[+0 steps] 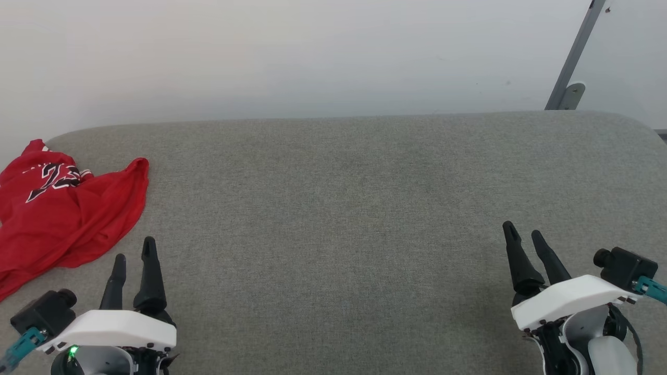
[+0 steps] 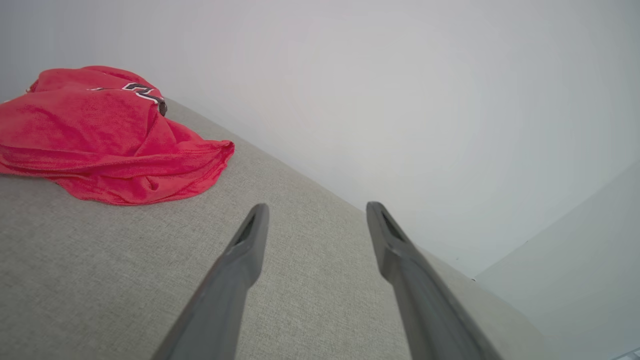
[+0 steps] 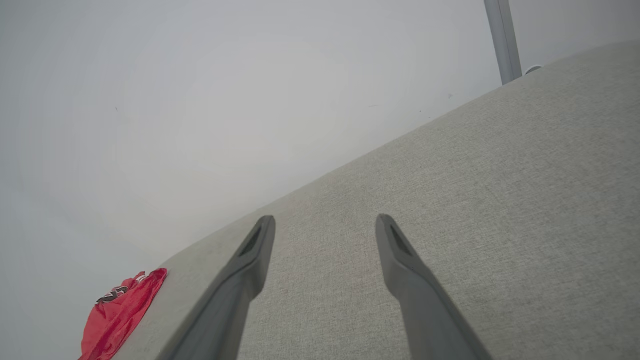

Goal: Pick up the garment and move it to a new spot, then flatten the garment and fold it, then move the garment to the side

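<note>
Head cam: red shirt bunched at far-left edge of grey pad. The left claw has fingers apart, empty, near it; right claw apart too, well away. Risk imo: thin fabric, pinch grabs one layer or drags it off the edge. "23" readable, creased; other txt no.
L wrist: shirt up-left of left claw, not touching.
R wrist: shirt far, low left.

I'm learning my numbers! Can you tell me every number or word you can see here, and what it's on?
"23": black with a white outline, on the crumpled red garment, seen from the head view; folds bend it.
Any lettering near the number: too creased and small to read.
Both wrist views: only scraps of the print, unreadable.
Grey surface: no text.
</note>
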You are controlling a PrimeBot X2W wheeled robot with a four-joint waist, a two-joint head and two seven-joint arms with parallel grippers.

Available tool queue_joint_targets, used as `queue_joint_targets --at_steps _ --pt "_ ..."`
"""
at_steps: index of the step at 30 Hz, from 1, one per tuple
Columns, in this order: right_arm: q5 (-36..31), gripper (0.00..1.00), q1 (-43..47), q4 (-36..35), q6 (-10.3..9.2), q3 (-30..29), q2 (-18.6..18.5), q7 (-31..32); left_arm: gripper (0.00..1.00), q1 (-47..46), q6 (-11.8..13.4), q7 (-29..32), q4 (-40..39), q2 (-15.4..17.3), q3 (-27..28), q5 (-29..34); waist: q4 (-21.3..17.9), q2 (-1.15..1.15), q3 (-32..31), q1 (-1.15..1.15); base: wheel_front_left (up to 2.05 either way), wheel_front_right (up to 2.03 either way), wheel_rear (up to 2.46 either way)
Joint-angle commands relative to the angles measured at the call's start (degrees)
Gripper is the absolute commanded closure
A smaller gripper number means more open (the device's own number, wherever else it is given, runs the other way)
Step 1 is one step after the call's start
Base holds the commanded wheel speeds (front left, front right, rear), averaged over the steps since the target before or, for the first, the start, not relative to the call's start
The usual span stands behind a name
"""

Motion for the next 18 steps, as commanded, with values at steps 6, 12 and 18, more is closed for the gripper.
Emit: queue_joint_targets --at_steps 6,12,18 --pt "-4.95 0.0 -1.52 -0.95 0.1 0.58 0.1 -0.81 0.0 0.5 0.55 -1.44 -1.51 0.55 -0.2 5.39 0.02 0.0 -0.07 0.0 0.0 0.0 0.0" --pt "-8.35 0.0 -1.59 -1.27 0.11 0.77 0.14 -1.3 0.0 0.84 0.7 -2.31 -2.03 0.7 -0.4 8.81 0.02 0.0 -0.12 0.0 0.0 0.0 0.0" --pt "-11.65 0.0 -1.57 -1.68 0.11 0.8 0.17 -1.81 0.0 1.12 0.99 -3.21 -2.46 0.86 -0.6 11.88 0.06 0.0 -0.1 0.0 0.0 0.0 0.0"
